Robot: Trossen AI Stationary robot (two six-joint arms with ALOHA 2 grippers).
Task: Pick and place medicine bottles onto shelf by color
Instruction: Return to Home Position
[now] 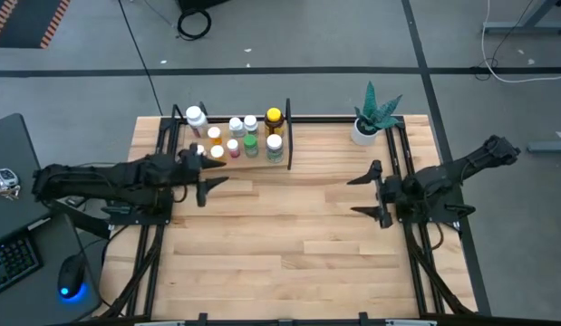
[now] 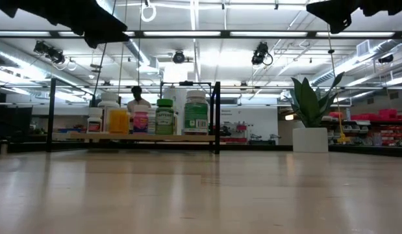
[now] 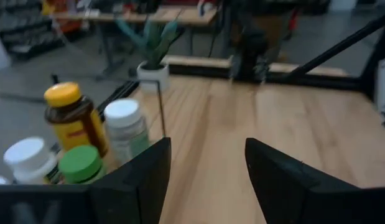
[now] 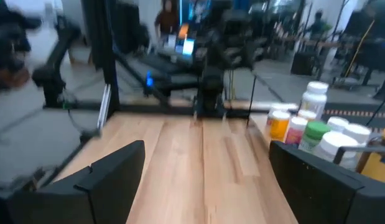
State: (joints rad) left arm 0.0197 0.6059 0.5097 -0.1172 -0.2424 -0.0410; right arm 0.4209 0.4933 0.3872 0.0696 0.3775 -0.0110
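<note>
Several medicine bottles stand upright on the small wood shelf at the table's far left: white ones, orange ones, a green-capped one and a taller amber one with a yellow cap. They also show in the low view. My left gripper is open and empty just near of the shelf; its wrist view shows the bottles beside its fingers. My right gripper is open and empty at the table's right.
A white pot with a green plant stands at the table's far right. Black frame rods run along both table sides. A keyboard and mouse lie off the table's left. Bare wood lies between the arms.
</note>
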